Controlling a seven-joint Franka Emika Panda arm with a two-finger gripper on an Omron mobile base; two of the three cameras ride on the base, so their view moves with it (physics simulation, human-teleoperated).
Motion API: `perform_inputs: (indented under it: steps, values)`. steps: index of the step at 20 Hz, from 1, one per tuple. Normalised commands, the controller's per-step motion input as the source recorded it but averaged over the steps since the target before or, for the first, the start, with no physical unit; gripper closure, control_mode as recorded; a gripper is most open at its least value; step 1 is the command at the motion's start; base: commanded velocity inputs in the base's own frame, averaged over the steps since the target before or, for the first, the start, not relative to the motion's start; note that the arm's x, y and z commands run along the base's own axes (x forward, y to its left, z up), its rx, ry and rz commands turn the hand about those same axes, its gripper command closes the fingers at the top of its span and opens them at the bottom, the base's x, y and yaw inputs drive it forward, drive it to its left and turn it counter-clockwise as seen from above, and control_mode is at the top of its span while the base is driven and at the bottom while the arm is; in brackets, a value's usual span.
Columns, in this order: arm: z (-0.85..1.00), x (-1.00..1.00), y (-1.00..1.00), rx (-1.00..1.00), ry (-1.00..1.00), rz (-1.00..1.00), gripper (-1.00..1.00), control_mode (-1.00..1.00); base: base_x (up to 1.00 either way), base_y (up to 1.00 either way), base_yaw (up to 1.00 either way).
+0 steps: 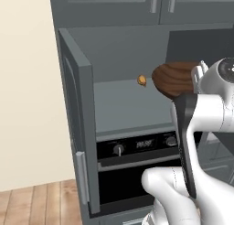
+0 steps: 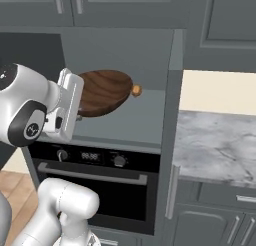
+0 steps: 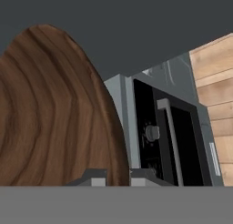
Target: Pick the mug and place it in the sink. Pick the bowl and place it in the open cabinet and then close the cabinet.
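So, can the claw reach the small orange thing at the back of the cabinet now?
Probably not as things stand. The claw is shut on the bowl, which it holds tilted in the cabinet opening. The orange thing lies behind, on the shelf. The bowl would have to be put down first.

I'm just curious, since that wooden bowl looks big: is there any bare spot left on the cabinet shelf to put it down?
Yes. The cabinet shelf is bare from its open left door across to a small orange-brown object near the back. The front strip above the oven looks free too. The right half is crowded by the bowl, gripped at its rim by the gripper.
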Motion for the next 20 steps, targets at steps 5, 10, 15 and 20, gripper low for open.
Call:
perform_inputs:
  steps: [5,10,15,20]
  values:
    - [0.0,0.0,0.0,0.0,0.0,0.0,1.0,1.0,0.0,-0.09,0.16]
    - [0.0,0.0,0.0,0.0,0.0,0.0,1.0,1.0,0.01,-0.09,0.13]
    - [0.0,0.0,0.0,0.0,0.0,0.0,1.0,1.0,0.1,0.0,0.01]
    - [0.0,0.0,0.0,0.01,0.0,0.0,1.0,-1.0,0.04,0.0,0.0]
